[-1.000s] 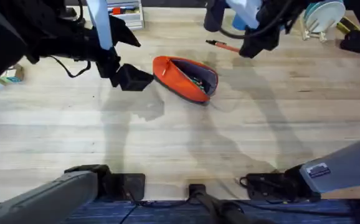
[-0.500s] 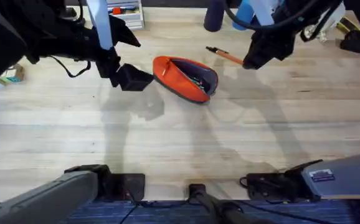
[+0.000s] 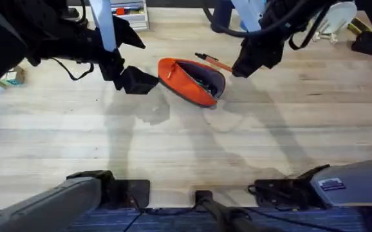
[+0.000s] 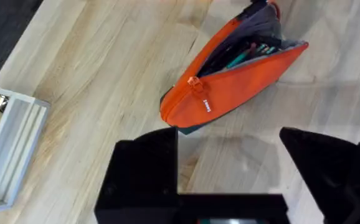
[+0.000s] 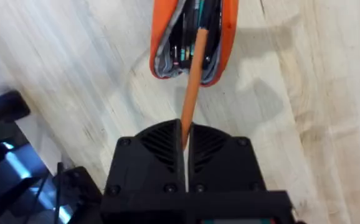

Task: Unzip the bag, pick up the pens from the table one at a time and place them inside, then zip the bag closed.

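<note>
The orange bag (image 3: 191,80) lies unzipped on the table (image 3: 186,142), with several pens showing inside its mouth (image 4: 242,53). My right gripper (image 3: 241,66) is shut on an orange pen with a black end (image 3: 213,61), held above the bag's far end. In the right wrist view that pen (image 5: 192,87) sticks out from between the fingers (image 5: 186,140), its tip over the open bag (image 5: 194,38). My left gripper (image 3: 138,80) stands open just left of the bag's zipper end (image 4: 195,84), with nothing between its fingers.
A white organiser tray (image 3: 128,14) with markers stands at the back left, also seen from the left wrist (image 4: 9,149). A small box (image 3: 11,77) lies at the far left. A pale blue object (image 3: 334,16) sits at the back right.
My right gripper has lifted the orange pen from the table and carried it left toward the bag's open mouth. The left gripper and the bag have not moved.
</note>
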Tool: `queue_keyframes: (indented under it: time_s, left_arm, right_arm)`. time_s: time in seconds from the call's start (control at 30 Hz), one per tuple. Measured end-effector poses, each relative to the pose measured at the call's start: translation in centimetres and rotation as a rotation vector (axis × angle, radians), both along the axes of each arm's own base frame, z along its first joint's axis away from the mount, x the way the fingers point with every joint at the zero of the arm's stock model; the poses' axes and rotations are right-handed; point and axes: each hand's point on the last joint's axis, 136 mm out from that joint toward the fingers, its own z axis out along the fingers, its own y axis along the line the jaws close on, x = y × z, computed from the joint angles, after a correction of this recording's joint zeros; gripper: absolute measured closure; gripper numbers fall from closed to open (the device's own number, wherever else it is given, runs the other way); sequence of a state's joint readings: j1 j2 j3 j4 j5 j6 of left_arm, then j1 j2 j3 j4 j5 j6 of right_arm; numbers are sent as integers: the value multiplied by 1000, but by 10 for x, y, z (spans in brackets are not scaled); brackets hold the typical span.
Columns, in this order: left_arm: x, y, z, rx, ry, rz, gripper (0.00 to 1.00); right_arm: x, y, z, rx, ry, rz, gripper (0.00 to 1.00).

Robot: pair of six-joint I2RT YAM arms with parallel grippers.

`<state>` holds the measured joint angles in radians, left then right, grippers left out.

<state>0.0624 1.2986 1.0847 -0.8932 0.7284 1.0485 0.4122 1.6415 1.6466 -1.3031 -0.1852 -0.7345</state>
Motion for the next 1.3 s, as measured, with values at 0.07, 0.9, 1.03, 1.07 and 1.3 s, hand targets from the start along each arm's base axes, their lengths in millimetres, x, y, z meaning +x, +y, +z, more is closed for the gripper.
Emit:
queue_keyframes:
  time_s: [0.07,0.9,1.03,1.07,1.3]
  left_arm:
    - [0,0,0,0,0,0,8]
    - [0,0,0,0,0,0,7]
    - [0,0,0,0,0,0,7]
    - [0,0,0,0,1,0,7]
    - [0,0,0,0,0,0,7]
  right_arm:
    - [0,1,-2,2,12,-15,970]
    - [13,25,-44,-9,106,-6,968]
    - [17,27,-50,-9,104,-6,968]
    - [21,28,-51,-4,95,-5,968]
    - [38,38,-68,6,77,-2,968]
